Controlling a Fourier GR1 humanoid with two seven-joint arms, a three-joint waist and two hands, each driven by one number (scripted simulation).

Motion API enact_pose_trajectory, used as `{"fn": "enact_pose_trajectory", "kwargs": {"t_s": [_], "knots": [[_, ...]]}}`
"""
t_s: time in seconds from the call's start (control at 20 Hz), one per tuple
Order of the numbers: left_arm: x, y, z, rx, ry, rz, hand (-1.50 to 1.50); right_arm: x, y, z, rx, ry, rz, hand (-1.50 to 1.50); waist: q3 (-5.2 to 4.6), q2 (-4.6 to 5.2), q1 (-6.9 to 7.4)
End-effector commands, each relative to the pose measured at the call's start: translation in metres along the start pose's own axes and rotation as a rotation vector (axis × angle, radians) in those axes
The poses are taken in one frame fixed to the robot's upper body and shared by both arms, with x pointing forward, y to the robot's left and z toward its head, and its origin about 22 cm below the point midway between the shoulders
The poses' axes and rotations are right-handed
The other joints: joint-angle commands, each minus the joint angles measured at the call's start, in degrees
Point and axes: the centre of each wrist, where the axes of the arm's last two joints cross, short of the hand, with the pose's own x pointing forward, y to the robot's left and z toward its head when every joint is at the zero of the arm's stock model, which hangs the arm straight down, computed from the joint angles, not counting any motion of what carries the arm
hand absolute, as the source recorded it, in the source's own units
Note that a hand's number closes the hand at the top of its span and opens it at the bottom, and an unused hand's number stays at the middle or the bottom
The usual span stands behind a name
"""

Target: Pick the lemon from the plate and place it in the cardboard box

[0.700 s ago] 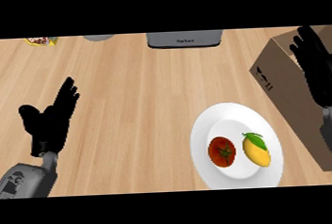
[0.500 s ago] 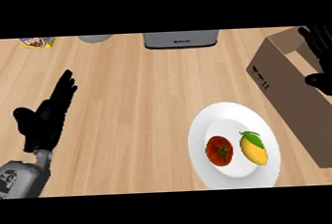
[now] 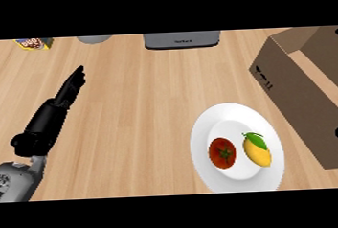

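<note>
The lemon (image 3: pixel 257 150) lies on the white plate (image 3: pixel 204 152) just beside a tomato (image 3: pixel 222 152), untouched, so the pick has not begun; the cardboard box (image 3: pixel 298 98) stands near the plate's right side, and I cannot tell what it holds. The left hand (image 3: pixel 53 114) rests at the worktop's (image 3: pixel 150 102) left with fingers (image 3: pixel 74 84) straight and pressed together, holding nothing, while the right hand is mostly out of view. The next move calls for a hand to come down over the lemon and curl round it without knocking the tomato.

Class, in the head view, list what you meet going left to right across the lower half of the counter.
Left hand → tomato → lemon, both on the white plate → cardboard box.
</note>
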Motion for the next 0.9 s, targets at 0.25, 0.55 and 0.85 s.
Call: {"fn": "enact_pose_trajectory", "kwargs": {"t_s": [0.25,0.55,0.85], "knots": [[-0.017,-0.004,0.009,-0.052,-0.025,-0.008,0.0,-0.004,-0.013,0.032,0.314,-0.18,0.316,-1.5,-0.15,-0.07,0.48],[-0.026,-0.003,0.006,-0.042,-0.017,-0.025,0.0,0.024,0.014,0.013,0.592,-0.085,0.562,-1.5,-0.3,-0.21,0.05],[-0.008,0.009,-0.003,-0.061,-0.031,-0.011,0.0,0.055,0.071,0.005,0.717,-0.029,0.727,-1.5,-0.31,-0.35,0.28]]}}
